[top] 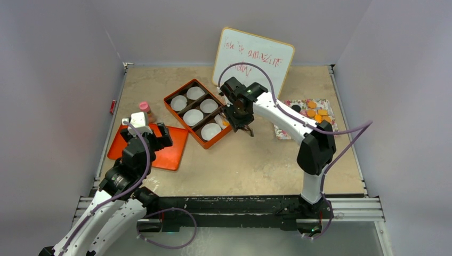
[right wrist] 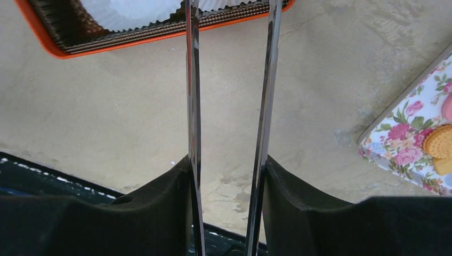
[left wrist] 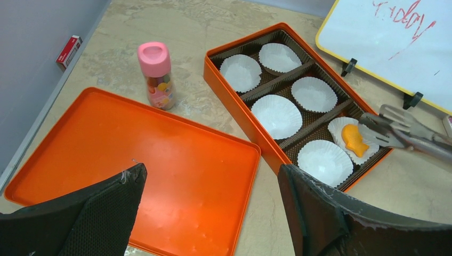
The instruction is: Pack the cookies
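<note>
Several orange cookies point(top: 316, 113), with a dark one beside them, lie on a floral plate point(top: 287, 130) at the right; the right wrist view catches the edge of them point(right wrist: 439, 142). One orange fish-shaped cookie point(left wrist: 354, 140) rests in a white paper cup in the orange box point(left wrist: 241, 116). My right gripper point(right wrist: 228, 166) is shut on metal tongs point(right wrist: 192, 80), whose tips point(left wrist: 395, 131) hover open just right of that cookie, over the box's near right corner. My left gripper point(left wrist: 210, 172) stands open and empty above the orange lid point(left wrist: 133, 154).
The box holds several empty white paper cups point(left wrist: 276, 116). A pink-capped bottle point(left wrist: 155, 74) stands between the lid and the box. A whiteboard point(top: 253, 58) leans behind the box. A small red item point(left wrist: 69, 50) lies by the left wall.
</note>
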